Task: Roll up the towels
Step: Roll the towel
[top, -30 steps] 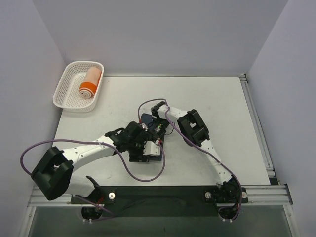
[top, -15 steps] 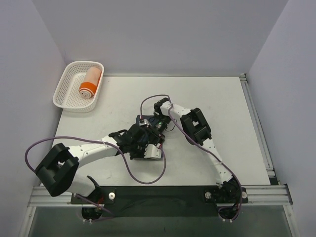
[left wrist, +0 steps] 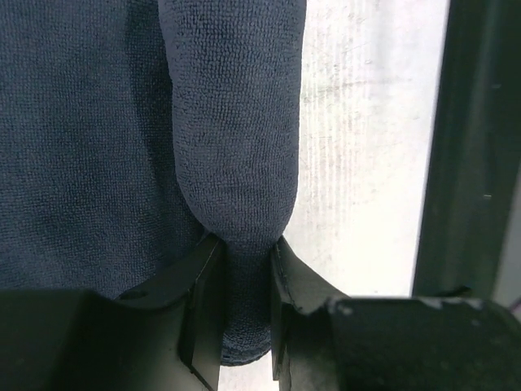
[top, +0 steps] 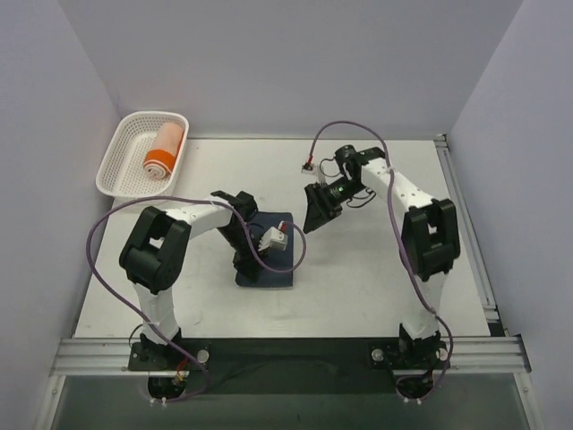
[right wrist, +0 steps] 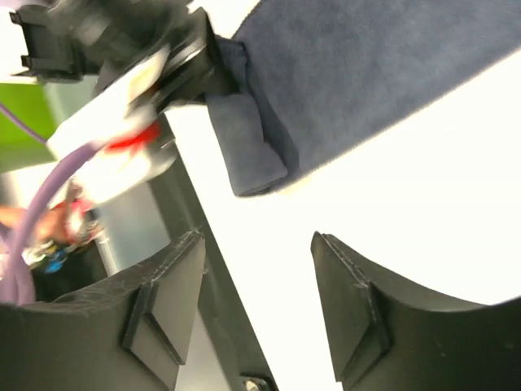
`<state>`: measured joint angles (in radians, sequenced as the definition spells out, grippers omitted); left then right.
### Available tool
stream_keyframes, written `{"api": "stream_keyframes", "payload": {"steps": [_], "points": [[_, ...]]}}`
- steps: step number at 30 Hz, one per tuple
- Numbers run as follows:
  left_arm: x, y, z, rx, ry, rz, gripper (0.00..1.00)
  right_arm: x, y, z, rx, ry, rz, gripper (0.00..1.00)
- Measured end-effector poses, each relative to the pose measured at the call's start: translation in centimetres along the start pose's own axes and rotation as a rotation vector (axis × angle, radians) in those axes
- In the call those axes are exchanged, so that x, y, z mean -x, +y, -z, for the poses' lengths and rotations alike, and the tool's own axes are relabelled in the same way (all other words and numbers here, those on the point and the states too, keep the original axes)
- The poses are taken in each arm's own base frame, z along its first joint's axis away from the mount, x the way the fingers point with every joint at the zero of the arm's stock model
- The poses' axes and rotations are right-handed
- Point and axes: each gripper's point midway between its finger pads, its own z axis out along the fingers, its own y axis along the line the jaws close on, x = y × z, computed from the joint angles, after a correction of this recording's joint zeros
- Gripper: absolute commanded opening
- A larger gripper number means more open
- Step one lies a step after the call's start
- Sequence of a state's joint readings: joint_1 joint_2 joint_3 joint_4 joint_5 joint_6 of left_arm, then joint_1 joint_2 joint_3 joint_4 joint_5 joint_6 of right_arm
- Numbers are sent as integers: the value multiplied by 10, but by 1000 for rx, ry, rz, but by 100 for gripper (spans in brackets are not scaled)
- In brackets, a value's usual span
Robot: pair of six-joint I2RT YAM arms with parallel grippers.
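**A:** Where do the towels sit?

**B:** The orange towel (top: 164, 150) lies rolled inside the basket (top: 109, 175), so I judge that one finished. The navy towel (top: 279, 265) lies on the worktop (top: 385, 269), well apart from the basket, off to its right and nearer the arm bases.

**A:** Is the navy one rolled?

**B:** Only begun. A narrow roll runs along one edge, and the rest lies flat.

**A:** What is the left gripper doing?

**B:** The left gripper (left wrist: 244, 326) is clamped on the end of that roll, its fingers (left wrist: 203, 301) pinching the cloth. That is probably so the tube cannot spring open, and so a turn of the wrist would wind more on.

**A:** And the right?

**B:** The right gripper (top: 315, 215) hangs with its jaws spread, holding nothing, just past the navy towel on the side away from the basket. I think it is placed there to leave the cloth free to roll.
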<state>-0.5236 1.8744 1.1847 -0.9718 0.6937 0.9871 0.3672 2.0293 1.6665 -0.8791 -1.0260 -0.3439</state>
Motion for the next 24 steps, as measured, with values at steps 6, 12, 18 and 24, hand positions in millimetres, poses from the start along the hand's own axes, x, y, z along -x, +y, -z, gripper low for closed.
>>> {"api": "stream_keyframes", "payload": {"steps": [6, 12, 18, 24], "points": [[-2, 4, 3, -163, 6, 148, 23, -17, 28, 31, -132, -112, 113, 41], [-1, 9, 3, -294, 43, 301, 26, -30, 63, 45, -166, -172, 245, 44], [-1, 14, 4, -383, 69, 422, 27, -41, 91, 12, -203, -51, 471, 56], [0, 17, 3, -421, 89, 487, 30, -55, 86, -48, -314, 164, 680, 58]]}}
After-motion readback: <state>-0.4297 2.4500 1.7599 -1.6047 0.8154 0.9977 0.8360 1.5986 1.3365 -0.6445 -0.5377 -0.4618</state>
